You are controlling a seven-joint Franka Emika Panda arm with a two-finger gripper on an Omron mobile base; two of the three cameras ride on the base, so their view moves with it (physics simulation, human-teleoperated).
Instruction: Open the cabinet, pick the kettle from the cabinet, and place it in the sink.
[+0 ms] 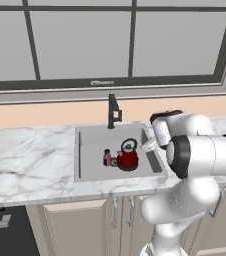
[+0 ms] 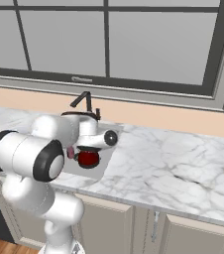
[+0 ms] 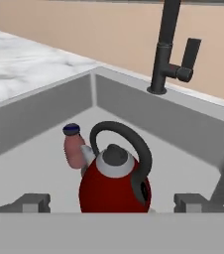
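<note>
The red kettle point(image 3: 115, 186) with its silver lid and black loop handle stands upright on the floor of the grey sink point(image 3: 49, 114). My gripper point(image 3: 113, 203) hovers just behind and above it, open, with one fingertip on each side and neither touching it. From the left base view the kettle point(image 1: 128, 156) sits in the right half of the sink point(image 1: 92, 167), and my hand point(image 1: 148, 145) hangs at the basin's right rim. In the right base view my arm covers the top of the kettle point(image 2: 88, 158). The cabinet is out of view.
A small pinkish bottle point(image 3: 74, 149) stands against the kettle's left side. The dark faucet point(image 1: 113, 111) rises behind the basin. White marble countertop point(image 1: 25, 160) spreads to both sides, with base cabinets point(image 1: 85, 225) below and a large window point(image 1: 110, 40) above.
</note>
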